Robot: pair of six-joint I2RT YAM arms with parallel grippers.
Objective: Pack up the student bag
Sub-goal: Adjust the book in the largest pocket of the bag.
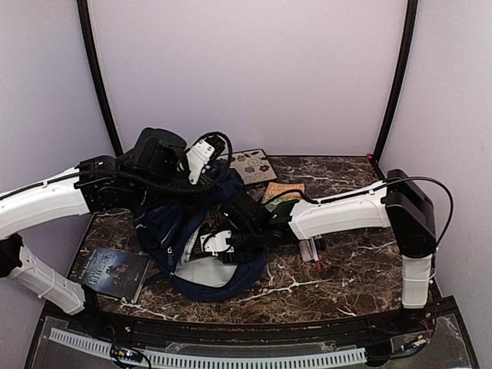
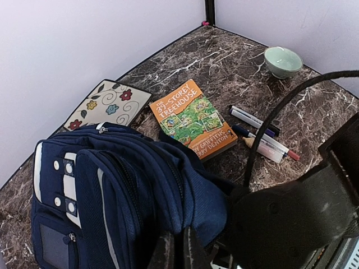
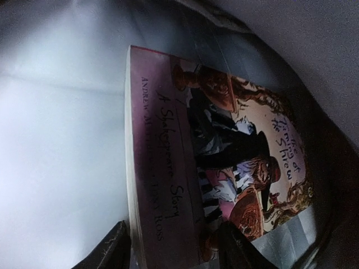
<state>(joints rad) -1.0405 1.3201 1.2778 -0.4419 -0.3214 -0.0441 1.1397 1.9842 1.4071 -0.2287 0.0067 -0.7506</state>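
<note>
Student bag (image 1: 163,231): navy fabric backpack with white patches and pale grey lining. Slumped on the dark marbled table (image 1: 346,280), centre-left, mouth gaping toward the right arm.

Contents: one Shakespeare paperback (image 3: 224,151), titled "The Taming of the Shrew", lying against the lining inside the main compartment.

Left gripper (image 2: 178,247): pressed together, pinching a fold of navy fabric at the bag's rim and holding the mouth up.

Right gripper (image 3: 174,255): reached into the opening, fingers spread, one on either side of the Shakespeare paperback's near edge. No clear clamp on it. Contact with the cover too dim to judge.

Outside, just beside the bag on the far side: orange paperback (image 2: 193,119), "Storey Treehouse", one corner against the bag fabric. Floral-patterned flat item (image 2: 106,105) by the back wall.
Further right: markers and pens (image 2: 261,134), lying side by side. Pale green bowl (image 2: 283,60) near the far corner, well apart from the bag.
Near left of the bag: dark-covered book (image 1: 115,270), flat on the table.

Step in hand, as judged: one book deposited, release in progress or complete. Task early, most items unpacked.

Next move calls for:
- Straight withdrawal of the right arm through the mouth, without snagging the lining or dragging the book out.
- A reach for the orange paperback, the nearest item. Thin and flat on the table, so likely an edge pick-up.
- Left pinch maintained, lest the mouth collapse.
</note>
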